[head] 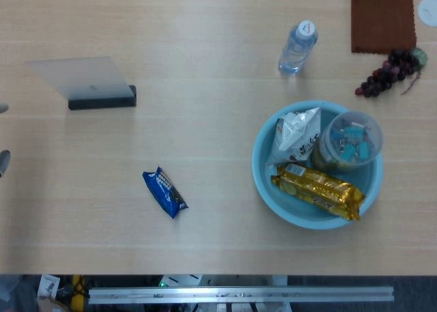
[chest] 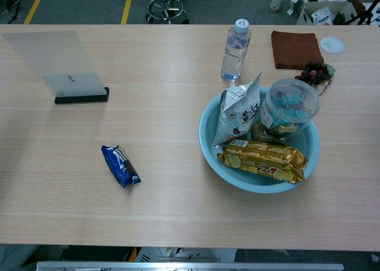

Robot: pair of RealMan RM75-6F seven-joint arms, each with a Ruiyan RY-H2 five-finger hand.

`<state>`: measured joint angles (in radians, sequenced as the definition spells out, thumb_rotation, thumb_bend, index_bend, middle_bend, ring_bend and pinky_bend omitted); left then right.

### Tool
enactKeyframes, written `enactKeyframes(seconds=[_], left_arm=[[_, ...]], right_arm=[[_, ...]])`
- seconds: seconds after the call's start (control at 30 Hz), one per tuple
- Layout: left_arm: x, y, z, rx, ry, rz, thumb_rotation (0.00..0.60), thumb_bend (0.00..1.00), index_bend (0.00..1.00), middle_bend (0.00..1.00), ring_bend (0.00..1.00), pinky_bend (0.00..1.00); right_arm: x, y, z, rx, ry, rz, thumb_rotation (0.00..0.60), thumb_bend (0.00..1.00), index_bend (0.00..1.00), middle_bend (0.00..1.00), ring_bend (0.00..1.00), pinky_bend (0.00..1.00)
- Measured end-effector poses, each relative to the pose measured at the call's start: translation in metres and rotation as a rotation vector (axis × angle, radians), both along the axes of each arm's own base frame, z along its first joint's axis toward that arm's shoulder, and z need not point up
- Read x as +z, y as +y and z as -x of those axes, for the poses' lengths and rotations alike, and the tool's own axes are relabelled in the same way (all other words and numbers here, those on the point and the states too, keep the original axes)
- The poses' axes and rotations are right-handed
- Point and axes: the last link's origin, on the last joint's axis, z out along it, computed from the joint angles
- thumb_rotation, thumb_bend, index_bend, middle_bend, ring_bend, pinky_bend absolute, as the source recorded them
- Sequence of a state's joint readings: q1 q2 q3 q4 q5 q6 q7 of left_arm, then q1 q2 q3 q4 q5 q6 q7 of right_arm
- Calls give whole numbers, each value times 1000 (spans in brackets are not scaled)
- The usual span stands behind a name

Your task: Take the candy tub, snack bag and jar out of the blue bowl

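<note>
From my seat I see the blue bowl (head: 263, 172) on the right half of the table, with everything inside it. The candy tub (head: 349, 140) leans on the far right rim, the white snack bag (head: 297, 136) stands propped just left of it, and a gold packet (head: 319, 189) lies across the near side. Something dark and greenish under the tub may be the jar (chest: 259, 132), but it is mostly hidden. Of my left hand (head: 3, 163) only grey slivers show at the far left edge of the head view, well apart from the bowl, and I cannot tell how its fingers lie. My right hand shows in neither view. A blue wrapper (head: 164, 192) lies between.
</note>
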<state>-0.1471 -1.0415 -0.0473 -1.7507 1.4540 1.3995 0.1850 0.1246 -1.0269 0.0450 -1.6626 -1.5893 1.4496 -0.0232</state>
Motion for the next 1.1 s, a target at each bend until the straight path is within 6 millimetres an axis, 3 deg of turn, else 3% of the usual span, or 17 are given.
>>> enactKeyframes(seconds=[0.4, 0.53, 0.73, 1.1], left_arm=[[5, -6, -3, -10, -10, -20, 600, 293, 234, 237, 179, 252], [6, -7, -2, -7, -12, -19, 600, 293, 234, 237, 179, 252], [6, -9, 0, 5, -17, -17, 600, 293, 234, 236, 179, 252], [10, -12, 8, 36, -20, -28, 600, 293, 234, 234, 179, 252]], right_arm=[[-3, -8, -16, 70, -9, -97, 600, 97, 334, 368, 304, 366], [-8, -16, -23, 85, 9, -144, 600, 62, 272, 349, 271, 361], [-23, -29, -39, 105, 57, -257, 600, 0, 151, 229, 145, 255], [-65, -55, -73, 178, 105, -405, 600, 0, 142, 221, 137, 249]])
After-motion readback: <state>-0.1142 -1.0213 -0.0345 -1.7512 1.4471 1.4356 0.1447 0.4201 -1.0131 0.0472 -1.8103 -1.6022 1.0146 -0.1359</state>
